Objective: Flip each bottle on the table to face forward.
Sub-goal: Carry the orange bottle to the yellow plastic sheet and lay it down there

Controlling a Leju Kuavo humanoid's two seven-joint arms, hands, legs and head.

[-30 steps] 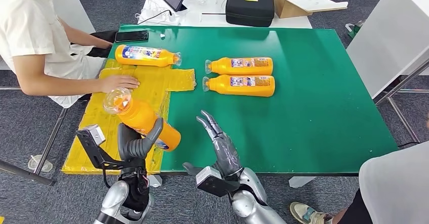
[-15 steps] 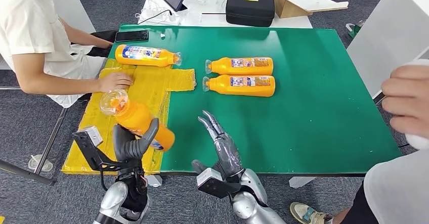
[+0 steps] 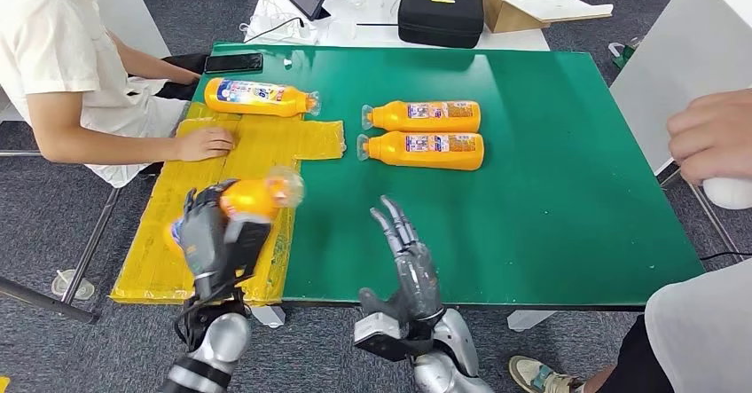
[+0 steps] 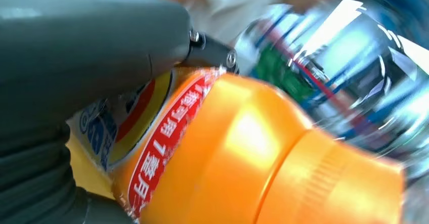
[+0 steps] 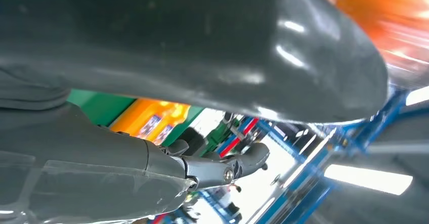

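While the left hand (image 3: pixel 215 238) grips an orange bottle (image 3: pixel 253 197) lifted above the yellow mat (image 3: pixel 266 145) at the table's near left corner, the right hand (image 3: pixel 411 264) hovers over the near edge, fingers spread and holding nothing. Two bottles (image 3: pixel 423 132) lie side by side mid-table, apparently still waiting to be turned; the held one is mid-turn, and another bottle (image 3: pixel 259 97), apparently done, lies at the far left edge. A seated person rests a hand (image 3: pixel 204 143) on the mat. The green table (image 3: pixel 550 171) stands on grey carpet; beyond it, a white desk bears a black case (image 3: pixel 438 15).
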